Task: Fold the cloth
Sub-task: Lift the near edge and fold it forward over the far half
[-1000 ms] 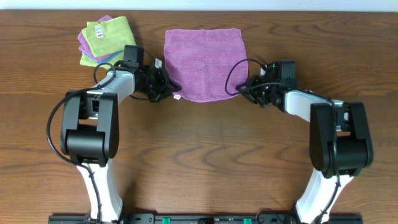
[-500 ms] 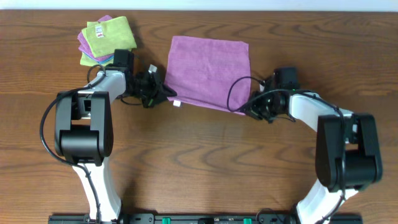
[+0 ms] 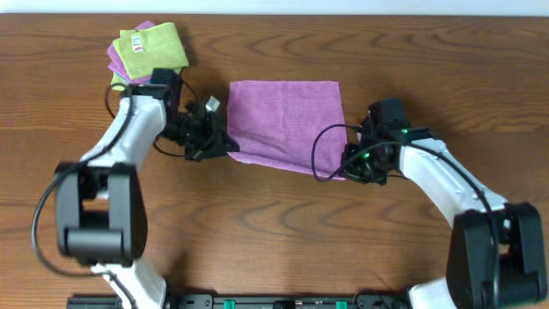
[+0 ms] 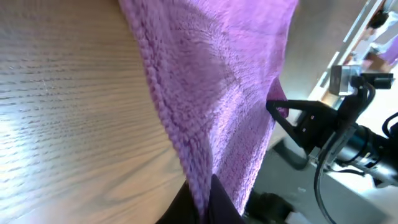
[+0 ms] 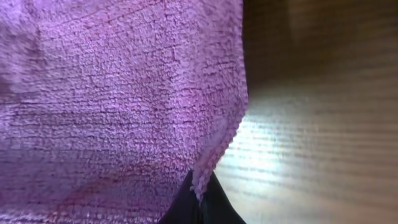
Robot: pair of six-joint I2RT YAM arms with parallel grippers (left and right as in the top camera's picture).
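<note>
Lilac cloth pinched at both near corners, mid-table.

The cloth (image 3: 287, 120) is spread at the centre-back of the wood table (image 3: 274, 240), and its near edge is slanted, lower on the right. The near-left corner is clamped in the closed jaws of the left gripper (image 3: 225, 144). The near-right corner is clamped in the closed jaws of the right gripper (image 3: 347, 167). In both wrist views the fuzzy hem is seen nipped between the fingertips. A stack of folded cloths (image 3: 146, 51), lime-green on top, is seen at the far left, apart from the cloth.
</note>
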